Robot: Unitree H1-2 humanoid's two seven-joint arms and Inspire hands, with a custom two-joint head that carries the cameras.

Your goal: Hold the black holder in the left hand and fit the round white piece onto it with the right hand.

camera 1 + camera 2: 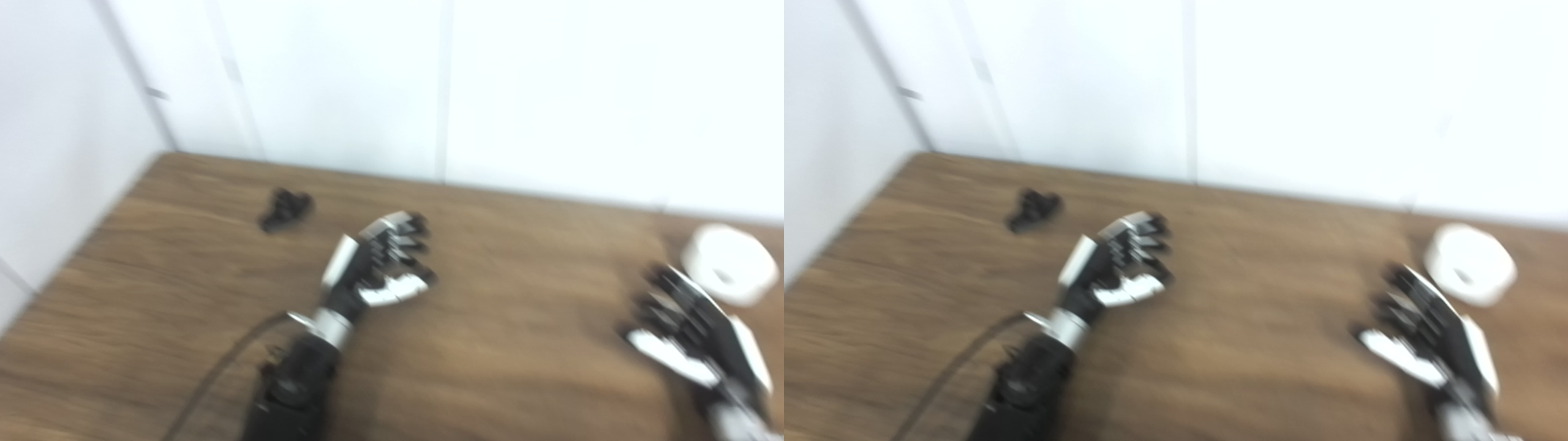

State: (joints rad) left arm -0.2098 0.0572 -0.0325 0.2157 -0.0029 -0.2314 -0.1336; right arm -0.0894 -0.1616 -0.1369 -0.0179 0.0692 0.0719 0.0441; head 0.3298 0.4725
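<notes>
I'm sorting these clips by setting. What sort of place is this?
Probably a lab or test booth, not a home: a bare wood-grain table set into a corner of plain white panel walls, with only a small black holder and a round white piece laid out.

Bare bench (pixel 520 294) lies wide between the left hand (pixel 380 263) at frame centre and the right hand (pixel 686 324) at lower right. The black holder (pixel 285 208) sits alone at upper left, apart from the left hand. The round white piece (pixel 729 263) lies just beyond the right hand. White walls (pixel 343 79) close the far and left edges.
</notes>
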